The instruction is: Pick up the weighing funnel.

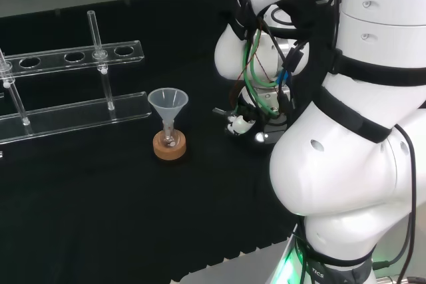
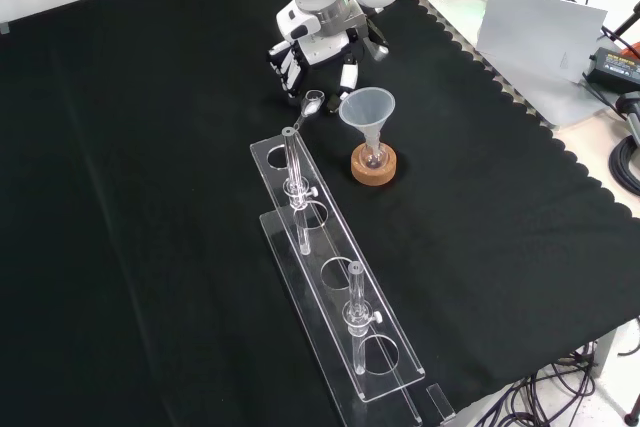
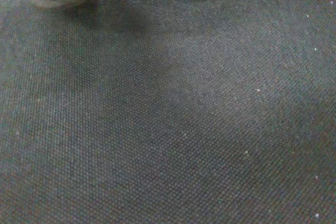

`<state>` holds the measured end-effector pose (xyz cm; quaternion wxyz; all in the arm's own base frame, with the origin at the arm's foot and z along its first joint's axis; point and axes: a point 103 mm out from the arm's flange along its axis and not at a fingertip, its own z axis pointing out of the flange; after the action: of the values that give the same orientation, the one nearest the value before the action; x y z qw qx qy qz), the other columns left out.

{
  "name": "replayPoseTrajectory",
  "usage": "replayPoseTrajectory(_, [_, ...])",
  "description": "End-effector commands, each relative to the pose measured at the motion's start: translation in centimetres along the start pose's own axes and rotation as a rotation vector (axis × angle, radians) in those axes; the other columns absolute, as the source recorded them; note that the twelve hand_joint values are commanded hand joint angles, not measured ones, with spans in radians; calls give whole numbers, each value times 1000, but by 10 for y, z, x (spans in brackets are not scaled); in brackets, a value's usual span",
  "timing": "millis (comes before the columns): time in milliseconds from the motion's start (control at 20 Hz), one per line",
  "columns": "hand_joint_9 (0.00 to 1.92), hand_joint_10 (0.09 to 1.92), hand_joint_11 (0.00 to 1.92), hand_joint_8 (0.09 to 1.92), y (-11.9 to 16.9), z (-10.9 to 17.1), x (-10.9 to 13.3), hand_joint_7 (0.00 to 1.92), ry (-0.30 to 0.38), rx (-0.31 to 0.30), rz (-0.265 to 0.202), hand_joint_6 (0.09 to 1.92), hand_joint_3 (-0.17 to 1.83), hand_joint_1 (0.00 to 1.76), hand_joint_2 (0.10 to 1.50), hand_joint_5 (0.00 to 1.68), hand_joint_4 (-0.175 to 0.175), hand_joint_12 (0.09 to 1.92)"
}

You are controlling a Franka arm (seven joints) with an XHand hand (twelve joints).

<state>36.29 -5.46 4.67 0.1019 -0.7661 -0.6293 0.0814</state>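
Black cloth (image 2: pixel 150 197) is covering the bench as the arm's hand (image 2: pixel 315 47) is hovering low at the far end of the front view. Its fingers (image 2: pixel 285 62) are hanging spread and relaxed, closing on nothing. The weighing funnel (image 2: pixel 313 101) is lying on the cloth just in front of the hand, its short stem pointing toward the near-left of that view.

Being small, clear and thin-walled, the piece is likely weighing next to nothing, staying rigid and sliding easily on a smooth pad. It is probably breakable if pinched hard or dropped. The wider scoop end is looking like the better place to take hold, with fingers coming down on either side of it rather than on the slender stem.

Obstacles are crowding in close. The funnel (image 2: pixel 367 107) is standing mouth up in a small flask (image 2: pixel 374 157) on a cork ring (image 2: pixel 375 169) just to the right in the front view. A clear rack (image 2: pixel 330 277) is running toward the camera, and its nearest upright tube (image 2: pixel 295 162) is rising just beside the stem. A sideways sweep is risking a knock against either one.
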Motion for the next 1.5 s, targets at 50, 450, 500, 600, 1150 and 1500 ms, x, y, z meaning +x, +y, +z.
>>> replayPoseTrajectory(50, [686, 527, 0, 479, 0, 1, 0, 1021, 4, -6, 2, 594, 558, 800, 600, 799, 54, 1551])
replayPoseTrajectory(450, [696, 528, 0, 476, 3, -1, 0, 1033, 20, -1, 0, 594, 558, 798, 601, 797, 52, 1554])
replayPoseTrajectory(500, [697, 528, 0, 476, 3, -1, 0, 1034, 21, 0, 0, 594, 558, 797, 601, 796, 52, 1554])
replayPoseTrajectory(600, [703, 530, 0, 475, 3, -2, 2, 1037, 17, 2, 3, 594, 558, 795, 601, 795, 51, 1554])
replayPoseTrajectory(1150, [776, 536, 10, 479, 4, -4, 14, 1083, -13, -24, -9, 604, 564, 787, 608, 808, 51, 1561])
replayPoseTrajectory(1500, [850, 467, 19, 441, 2, -2, 20, 1204, -13, -52, -19, 605, 569, 813, 607, 908, 64, 1559])
